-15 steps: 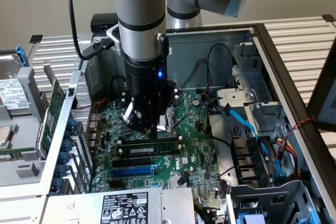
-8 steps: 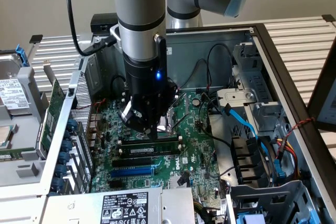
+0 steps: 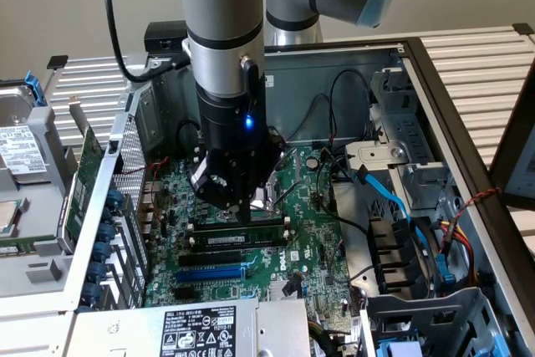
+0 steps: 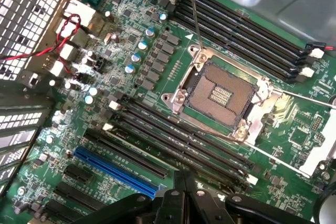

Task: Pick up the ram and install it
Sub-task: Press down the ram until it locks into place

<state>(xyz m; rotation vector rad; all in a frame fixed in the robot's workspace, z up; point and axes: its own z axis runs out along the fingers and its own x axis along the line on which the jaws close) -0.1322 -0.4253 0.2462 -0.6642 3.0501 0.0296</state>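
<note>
The ram (image 3: 238, 240), a long thin stick with a white label strip, stands on edge in a slot of the green motherboard (image 3: 309, 232), inside the open computer case. My gripper (image 3: 241, 211) points straight down just behind it, its tip over the neighbouring dark slot strip (image 3: 267, 222). The fingers are shut and nothing shows between them. Whether the tip touches the ram I cannot tell. In the wrist view, the shut gripper (image 4: 181, 182) hangs over a row of long black memory slots (image 4: 173, 137) beside the open processor socket (image 4: 220, 95).
A blue expansion slot (image 3: 213, 273) (image 4: 118, 171) lies in front of the memory slots. The power supply (image 3: 196, 332) sits at the near edge. A drive cage with blue cables (image 3: 393, 198) fills the exterior view's right. A green card (image 3: 84, 181) leans outside the case's perforated wall.
</note>
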